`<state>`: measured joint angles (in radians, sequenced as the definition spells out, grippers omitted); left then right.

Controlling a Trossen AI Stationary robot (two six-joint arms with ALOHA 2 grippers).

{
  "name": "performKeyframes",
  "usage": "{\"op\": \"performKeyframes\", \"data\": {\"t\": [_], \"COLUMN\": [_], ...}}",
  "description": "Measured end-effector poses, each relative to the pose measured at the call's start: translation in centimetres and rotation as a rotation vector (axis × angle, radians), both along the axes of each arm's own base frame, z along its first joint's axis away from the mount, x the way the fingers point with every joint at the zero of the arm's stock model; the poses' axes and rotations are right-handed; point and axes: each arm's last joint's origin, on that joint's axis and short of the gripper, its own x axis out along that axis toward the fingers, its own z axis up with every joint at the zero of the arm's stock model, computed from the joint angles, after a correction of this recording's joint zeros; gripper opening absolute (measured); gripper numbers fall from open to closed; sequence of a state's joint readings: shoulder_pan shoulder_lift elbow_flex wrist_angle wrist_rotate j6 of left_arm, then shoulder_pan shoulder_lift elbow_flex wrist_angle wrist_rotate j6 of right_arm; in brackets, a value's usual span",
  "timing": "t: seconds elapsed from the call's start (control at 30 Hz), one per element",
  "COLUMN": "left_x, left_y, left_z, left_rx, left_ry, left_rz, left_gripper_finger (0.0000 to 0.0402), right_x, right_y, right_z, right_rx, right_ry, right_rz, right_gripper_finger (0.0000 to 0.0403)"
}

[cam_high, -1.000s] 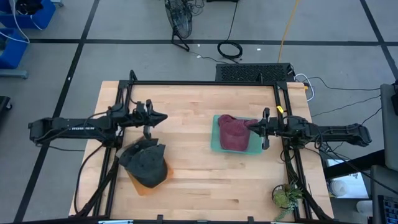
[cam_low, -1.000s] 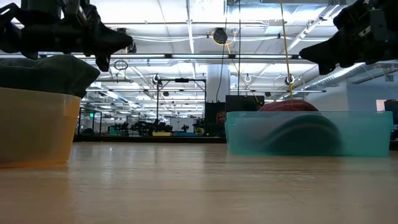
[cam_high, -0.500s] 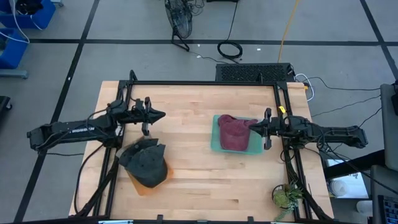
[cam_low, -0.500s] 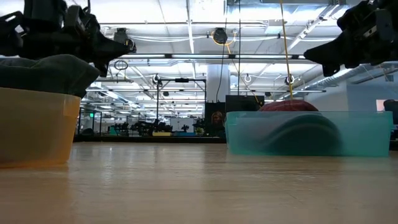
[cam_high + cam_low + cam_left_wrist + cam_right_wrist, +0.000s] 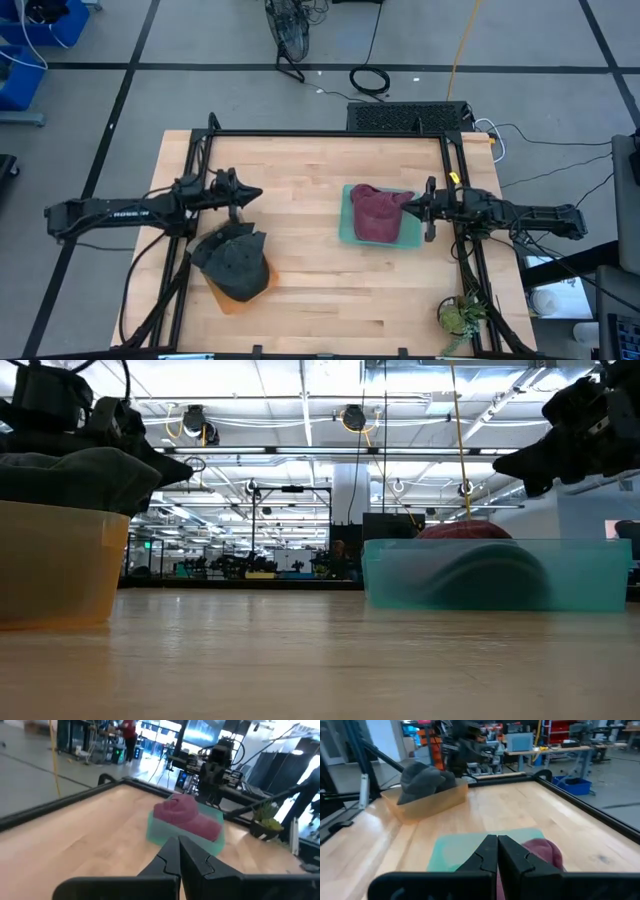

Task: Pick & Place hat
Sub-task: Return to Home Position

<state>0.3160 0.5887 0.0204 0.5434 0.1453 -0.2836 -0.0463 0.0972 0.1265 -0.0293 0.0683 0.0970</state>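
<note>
A maroon hat point(image 5: 374, 212) lies in a teal tray point(image 5: 347, 232) right of the table's middle; the low view shows its crown point(image 5: 467, 530) above the tray wall. A dark grey hat point(image 5: 232, 256) sits in an orange bin point(image 5: 226, 300) near the left front. My left gripper point(image 5: 259, 192) hovers shut above bare wood, just beyond the grey hat. My right gripper point(image 5: 402, 207) is shut above the teal tray's right edge, over the maroon hat point(image 5: 540, 851). The left wrist view shows the maroon hat point(image 5: 185, 814) ahead.
A black frame point(image 5: 330, 134) runs around the table's far and side edges. A small green plant point(image 5: 460, 314) stands at the near right corner. Bare wood point(image 5: 300, 200) lies between the two containers. Cables and a rack stand on the floor beyond.
My left arm has lowered a little in the low view. My right arm has pulled back slightly toward the right edge. Both hats have stayed in their containers.
</note>
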Motion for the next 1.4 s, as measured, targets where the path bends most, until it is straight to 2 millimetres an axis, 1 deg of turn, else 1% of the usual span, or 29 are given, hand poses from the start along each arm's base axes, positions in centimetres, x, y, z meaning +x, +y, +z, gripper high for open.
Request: {"op": "performKeyframes", "data": {"t": [0.13,0.23,0.4,0.57,0.7,0.77,0.93,1.1,1.3,1.4], "left_x": [0.2,0.0,-0.8,-1.7,-2.3,-2.6,-3.1,-3.2,-3.0,-2.9], "left_y": [-1.1,-1.3,-1.1,-1.3,-1.6,-1.8,-2.2,-2.3,-2.3,-2.3], "left_z": [-0.3,0.1,-0.1,-0.3,-0.5,-0.7,-0.1,0.0,-0.3,-0.4], "left_rx": [0.066,0.096,0.065,0.029,0.013,0.021,0.072,0.099,0.096,0.091], "left_ry": [0.024,-0.005,0.022,0.038,0.062,0.075,0.016,0.013,0.046,0.057], "left_rz": [0.007,-0.003,0.02,0.033,0.039,0.042,0.011,0.001,-0.009,-0.018], "left_gripper_finger": [0.0002,0.0002,0.0001,0.0001,0.0001,0.0001,0.0001,0.0001,0.0014,0.0007], "right_x": [0.0,0.0,-0.2,-0.7,-0.7,-0.7,-0.7,-0.7,-0.7,-0.7], "right_y": [0.0,0.0,0.0,0.1,0.1,0.0,0.0,0.0,0.0,0.0], "right_z": [-0.2,-0.1,-0.1,0.0,0.0,0.0,0.0,0.1,0.0,-0.3], "right_rx": [0.007,0.013,0.013,0.013,0.012,0.012,-0.016,-0.025,-0.025,-0.028], "right_ry": [0.004,-0.002,-0.015,-0.039,-0.031,-0.03,-0.027,-0.031,-0.028,0.003], "right_rz": [-0.01,-0.01,-0.004,0.002,-0.004,-0.004,-0.004,-0.003,-0.01,-0.03], "right_gripper_finger": [0.0,0.0,0.0,0.0,0.0,0.0,0.0,0.0,0.0,0.0]}}
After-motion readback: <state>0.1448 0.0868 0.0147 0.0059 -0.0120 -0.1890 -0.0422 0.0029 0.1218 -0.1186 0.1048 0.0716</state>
